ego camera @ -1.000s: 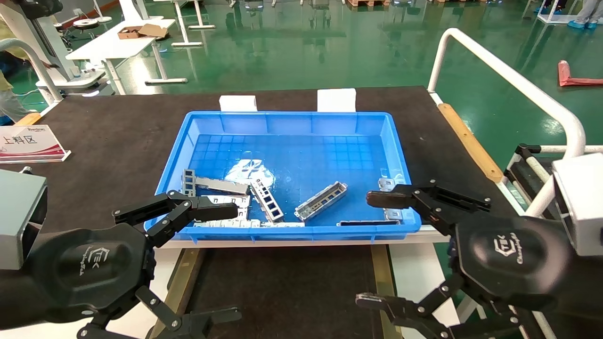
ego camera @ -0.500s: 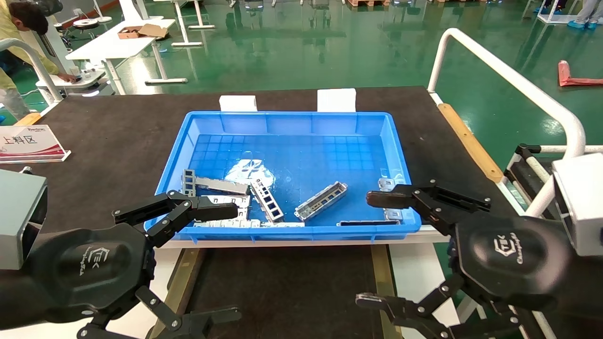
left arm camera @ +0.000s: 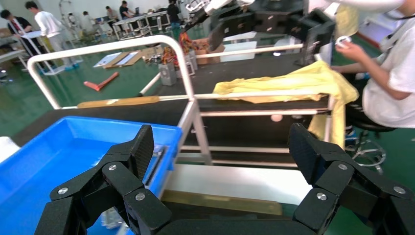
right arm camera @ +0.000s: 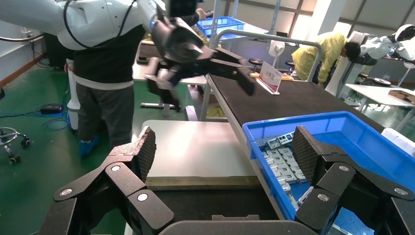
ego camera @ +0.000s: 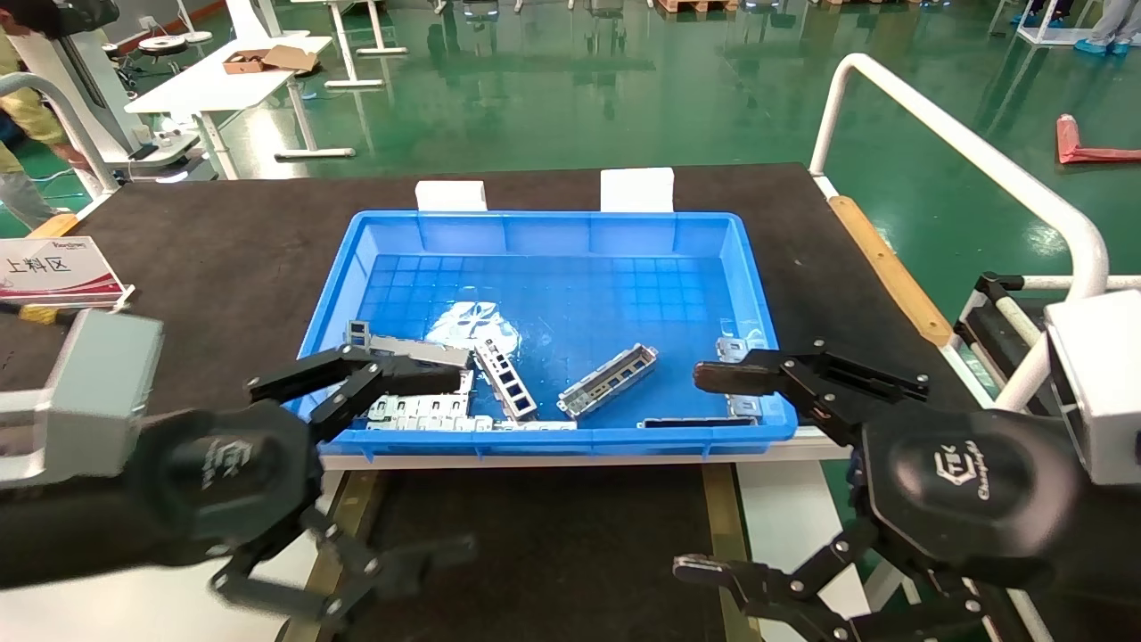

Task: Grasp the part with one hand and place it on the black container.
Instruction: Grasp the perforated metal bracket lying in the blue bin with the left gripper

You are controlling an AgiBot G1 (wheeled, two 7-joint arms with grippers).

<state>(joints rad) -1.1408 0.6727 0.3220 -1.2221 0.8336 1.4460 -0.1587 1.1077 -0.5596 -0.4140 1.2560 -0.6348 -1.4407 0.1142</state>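
Note:
The part (ego camera: 608, 381), a slim silvery channel strip with rectangular openings, lies at an angle on the floor of the blue bin (ego camera: 553, 223). The black container (ego camera: 553, 544) with brass side strips (ego camera: 343, 526) sits just in front of the bin, and its bare floor shows in the right wrist view (right arm camera: 205, 208). My left gripper (ego camera: 463, 462) hovers open over the bin's near left corner and the container's left edge, holding nothing; between its fingers (left arm camera: 222, 147) only the bin wall and table frame show. My right gripper (ego camera: 693, 471) stands open and empty at the bin's near right corner (right arm camera: 222, 152).
More channel strips (ego camera: 504, 379) and wide flat slotted plates (ego camera: 419, 412) lie in the bin's near left part (right arm camera: 279, 161). A sign stand (ego camera: 58, 272) sits at the mat's left edge. A white rail (ego camera: 963, 147) runs along the right side. White table surface flanks the container.
My left arm has swung forward and to the right, carrying its upper finger further over the bin's near left corner; it is blurred. The right arm and the parts have not moved.

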